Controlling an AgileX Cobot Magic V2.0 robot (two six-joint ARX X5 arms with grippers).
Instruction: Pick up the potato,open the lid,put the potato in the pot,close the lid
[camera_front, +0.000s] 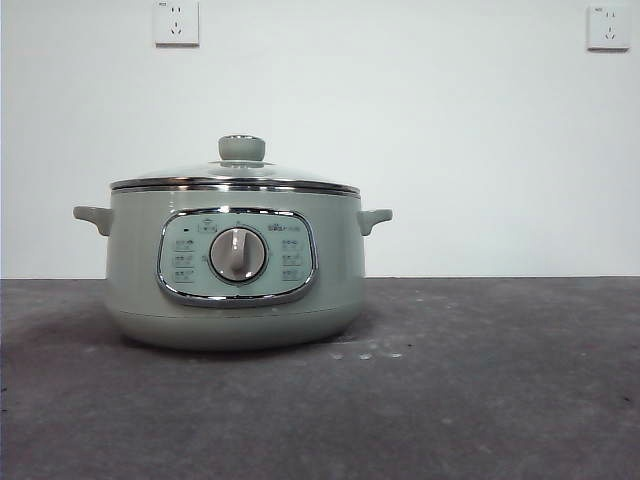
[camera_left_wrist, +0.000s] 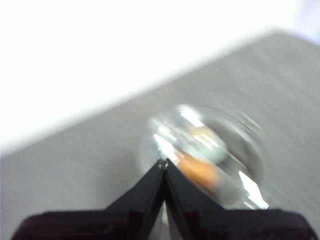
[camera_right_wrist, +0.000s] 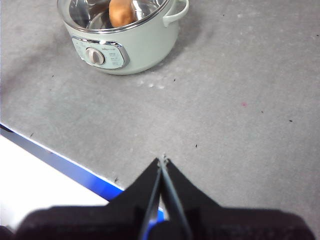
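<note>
The sage-green pot stands on the grey table, left of centre in the front view. The glass lid lies shut on its rim, green knob on top. The orange-brown potato lies inside the pot, seen through the glass. The left wrist view is blurred: the potato shows under the shiny lid. My left gripper is shut and empty, above and off to the side of the pot. My right gripper is shut and empty, near the table's edge, well away from the pot. Neither arm shows in the front view.
The grey table runs back to a white wall with two sockets. A blue strip marks the table's edge near my right gripper, with white floor beyond it.
</note>
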